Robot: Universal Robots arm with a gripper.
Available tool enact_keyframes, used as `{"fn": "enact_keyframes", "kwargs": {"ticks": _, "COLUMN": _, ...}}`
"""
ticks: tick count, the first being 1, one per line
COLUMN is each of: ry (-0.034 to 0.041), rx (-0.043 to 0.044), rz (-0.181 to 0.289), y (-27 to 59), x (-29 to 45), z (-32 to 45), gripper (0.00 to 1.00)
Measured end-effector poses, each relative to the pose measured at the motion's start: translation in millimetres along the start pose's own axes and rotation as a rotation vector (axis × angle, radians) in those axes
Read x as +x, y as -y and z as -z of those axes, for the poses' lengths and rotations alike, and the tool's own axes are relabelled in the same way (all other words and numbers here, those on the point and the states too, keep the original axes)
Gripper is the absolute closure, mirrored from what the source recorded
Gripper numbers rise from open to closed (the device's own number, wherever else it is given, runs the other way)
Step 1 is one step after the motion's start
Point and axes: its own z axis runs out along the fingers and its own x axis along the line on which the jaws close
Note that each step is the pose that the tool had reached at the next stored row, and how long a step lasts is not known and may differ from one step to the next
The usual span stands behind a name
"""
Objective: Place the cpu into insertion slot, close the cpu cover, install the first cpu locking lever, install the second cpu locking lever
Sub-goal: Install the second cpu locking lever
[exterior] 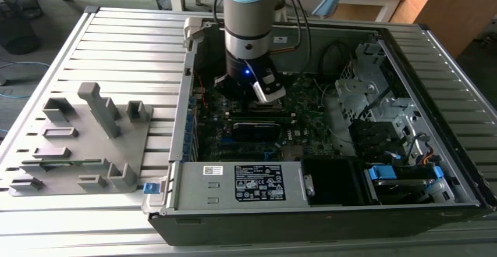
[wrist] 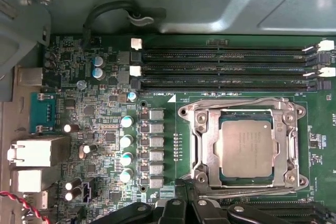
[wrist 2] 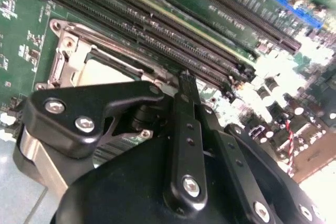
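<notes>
The chip (wrist: 246, 147) already sits in its socket (wrist: 286, 179), just below the long memory slots (wrist: 226, 69), with the silvery cover (wrist: 202, 145) folded flat around it. The gripper (wrist 2: 185, 77) hangs right at the socket's edge farthest from those slots; it is closed. Judging from this, lever work is in hand: push the wire lever (wrist: 239, 102) low and sideways under its catch, not against the chip.
</notes>
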Motion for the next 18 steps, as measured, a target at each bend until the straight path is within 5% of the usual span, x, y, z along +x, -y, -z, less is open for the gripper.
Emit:
{"fn": "enact_keyframes", "kwargs": {"ticks": 5, "ry": 0.0032, "rx": -0.001, "rz": 0.0, "y": -0.2, "x": 0.3, "z": 2.0, "gripper": 0.89}}
{"fn": "enact_keyframes", "kwargs": {"ticks": 18, "ry": 0.0029, "rx": -0.0004, "rz": 0.0, "y": -2.3, "x": -1.2, "z": 36.6, "gripper": 0.89}}
